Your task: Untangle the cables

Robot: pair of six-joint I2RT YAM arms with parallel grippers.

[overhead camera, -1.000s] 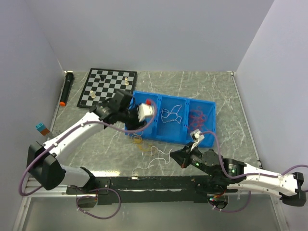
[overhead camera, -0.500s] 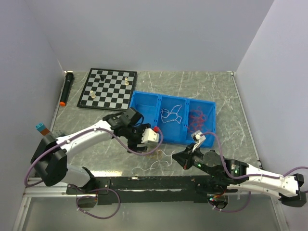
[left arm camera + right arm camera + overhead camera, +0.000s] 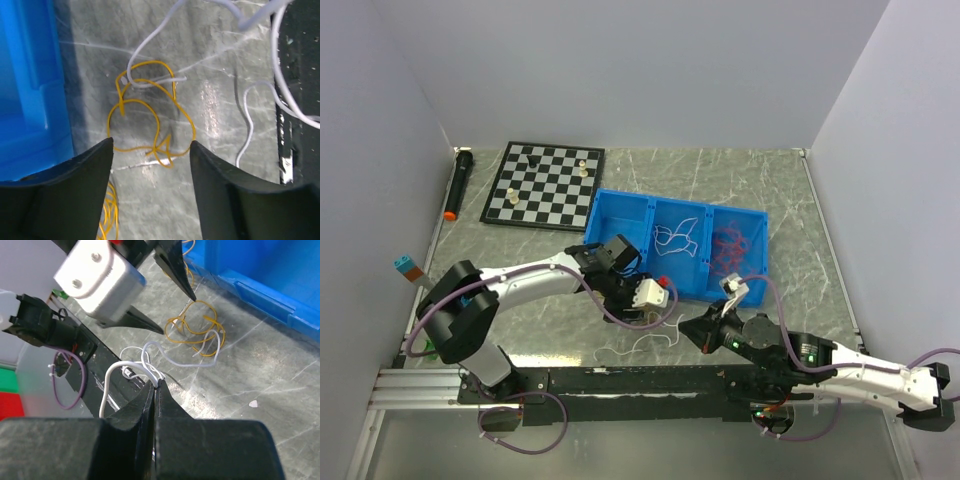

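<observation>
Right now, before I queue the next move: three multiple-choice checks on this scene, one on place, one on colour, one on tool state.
1. Where is the red cable?
A) on the chessboard
B) in the right compartment of the blue bin
C) beside the black marker

2. What colour is the cable framed by the left tool?
A) yellow
B) red
C) green

3. What state is the right tool in?
A) open above the bin
B) shut on nothing
C) shut on the white cable

Answers:
1 B: the top view shows the red tangle inside the bin's rightmost section.
2 A: the left wrist view shows the yellow cable looped on the table between the open jaws.
3 C: the right wrist view shows the jaws closed, with the white cable pinched at their tips.
</observation>
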